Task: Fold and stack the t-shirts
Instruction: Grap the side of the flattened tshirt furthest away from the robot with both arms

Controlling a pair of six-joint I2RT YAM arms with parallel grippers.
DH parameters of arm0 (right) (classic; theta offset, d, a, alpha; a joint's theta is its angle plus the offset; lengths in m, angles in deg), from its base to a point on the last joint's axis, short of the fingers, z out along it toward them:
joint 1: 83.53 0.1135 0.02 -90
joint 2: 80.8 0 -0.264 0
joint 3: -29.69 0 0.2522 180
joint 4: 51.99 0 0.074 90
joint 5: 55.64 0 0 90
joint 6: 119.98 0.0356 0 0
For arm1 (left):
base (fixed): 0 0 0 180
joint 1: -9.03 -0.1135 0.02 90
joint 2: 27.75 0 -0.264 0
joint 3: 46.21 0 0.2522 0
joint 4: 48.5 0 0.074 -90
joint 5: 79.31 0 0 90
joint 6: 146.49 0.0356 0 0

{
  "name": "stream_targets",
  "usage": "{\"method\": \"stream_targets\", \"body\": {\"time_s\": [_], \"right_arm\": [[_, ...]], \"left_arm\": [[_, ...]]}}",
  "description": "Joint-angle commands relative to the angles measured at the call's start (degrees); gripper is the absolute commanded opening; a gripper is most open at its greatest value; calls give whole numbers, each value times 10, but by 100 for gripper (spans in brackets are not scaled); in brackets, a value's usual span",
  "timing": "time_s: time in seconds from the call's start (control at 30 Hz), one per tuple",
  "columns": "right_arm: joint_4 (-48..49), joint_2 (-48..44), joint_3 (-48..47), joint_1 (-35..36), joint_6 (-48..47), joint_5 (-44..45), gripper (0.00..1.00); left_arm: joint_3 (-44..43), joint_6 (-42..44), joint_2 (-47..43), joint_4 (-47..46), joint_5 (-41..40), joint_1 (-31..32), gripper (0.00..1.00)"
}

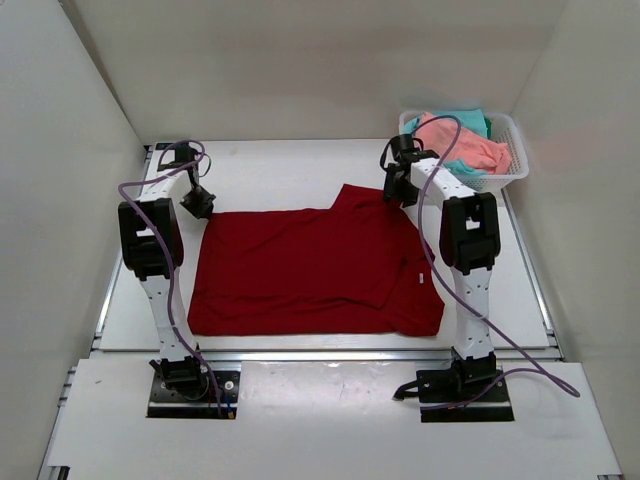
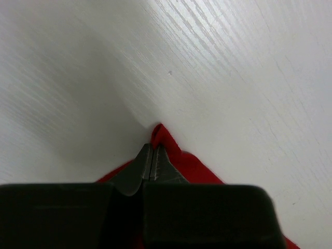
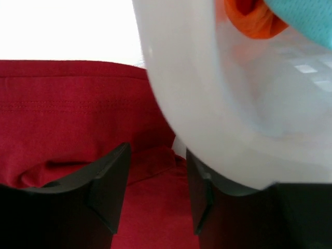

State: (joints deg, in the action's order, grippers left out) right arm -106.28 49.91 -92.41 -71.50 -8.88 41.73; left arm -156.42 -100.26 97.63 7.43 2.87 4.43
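From above, the red shirt (image 1: 315,270) lies spread over the middle of the table (image 1: 280,175), with one part folded up at its far right. The left gripper (image 1: 200,205) sits at the shirt's far left corner. The right gripper (image 1: 400,188) is over the far right edge, beside that folded part. In the far right corner stands the basket (image 1: 515,172), holding the pink shirt (image 1: 465,145) bunched on top of the teal shirt (image 1: 472,122).

In the left wrist view, the left gripper (image 2: 151,151) has its jaws pressed together on a corner of the red shirt (image 2: 158,134). A small tip of cloth pokes out past the fingertips onto the bare table (image 2: 233,67).

In the right wrist view, the right gripper (image 3: 155,171) is about half open and grips nothing. The red shirt (image 3: 67,104) lies wrinkled below it, with a low ridge of cloth in the gap. The blurred basket (image 3: 207,104) fills the upper right, close to the right finger. The pink shirt (image 3: 251,15) and teal shirt (image 3: 306,15) show at its top.
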Motion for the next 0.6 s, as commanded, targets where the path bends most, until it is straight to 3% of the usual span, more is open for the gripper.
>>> {"method": "stream_targets", "body": {"time_s": [0.0,0.57], "right_arm": [[-9,40,-11,3,12,-3,42],[-24,74,-52,16,1,-54,40]], "left_arm": [[1,0,0,-9,15,-2,0],[18,-8,-12,-23,24,-8,0]]}}
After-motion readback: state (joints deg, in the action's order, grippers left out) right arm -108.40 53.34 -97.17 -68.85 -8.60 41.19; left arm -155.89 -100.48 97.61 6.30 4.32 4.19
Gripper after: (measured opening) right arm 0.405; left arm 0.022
